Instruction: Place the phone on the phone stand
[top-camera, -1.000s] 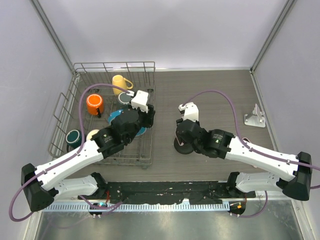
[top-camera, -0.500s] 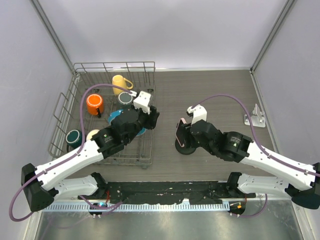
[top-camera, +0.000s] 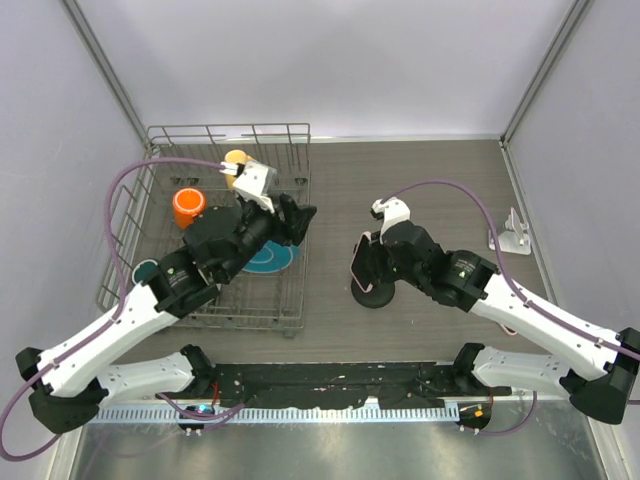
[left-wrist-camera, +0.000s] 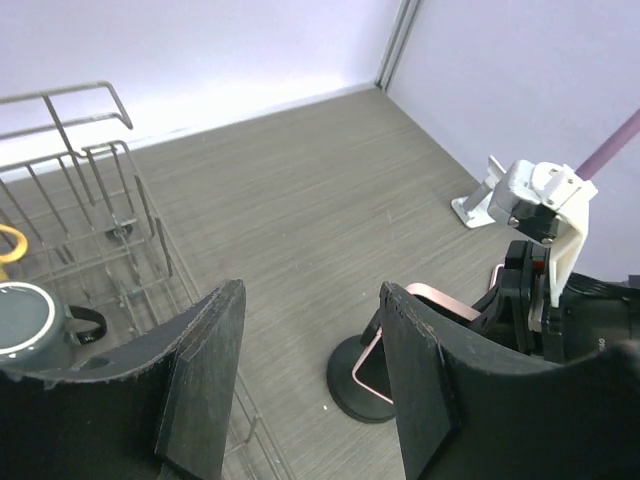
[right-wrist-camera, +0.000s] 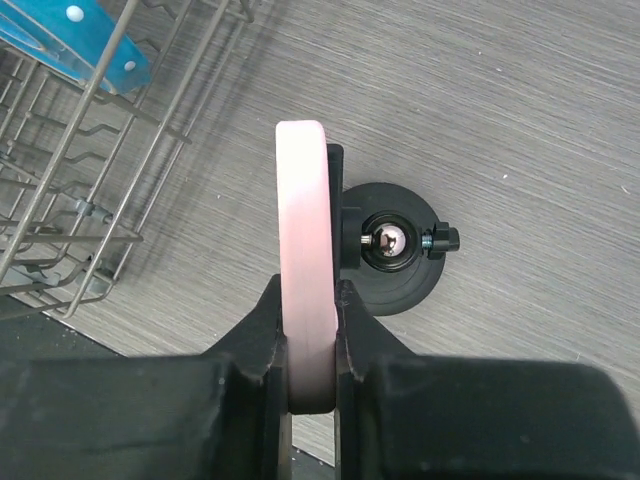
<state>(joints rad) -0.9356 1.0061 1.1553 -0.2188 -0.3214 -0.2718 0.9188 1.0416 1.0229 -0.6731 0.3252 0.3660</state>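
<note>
Surface: dark grey wood-grain table (top-camera: 430, 185), closed in by pale lilac walls (top-camera: 300, 60) with metal posts (top-camera: 100, 60) in the far corners.
Left of the top view: wire rack (top-camera: 260, 320) holding a yellow mug (top-camera: 237, 160), an orange mug (top-camera: 188, 207), a dark mug (top-camera: 148, 272) and a blue plate (top-camera: 268, 260).
Right of the top view: white bracket (top-camera: 510, 235) on the table near the wall, well apart from the stand.
Stand: black, on the table at the centre of the top view, just right of the rack; round base (top-camera: 372, 296) flat on the surface.
Phone: pink (right-wrist-camera: 303, 220), on edge and tilted, its face against the stand's holder. Whether it sits in the clamp cannot be told.
Right gripper: (right-wrist-camera: 307, 330) clenched on the phone, one finger on each face, directly over the stand.
Left gripper: (left-wrist-camera: 310, 300) released and empty, fingers well apart, above the rack's right edge.
Top view alone: both arms, the whole rack and its contents.
Right wrist view alone: the grip itself, and the chrome ball joint (right-wrist-camera: 388, 238) behind the holder.
Left wrist view alone: the phone's lean from the side, with the right gripper at its top.
</note>
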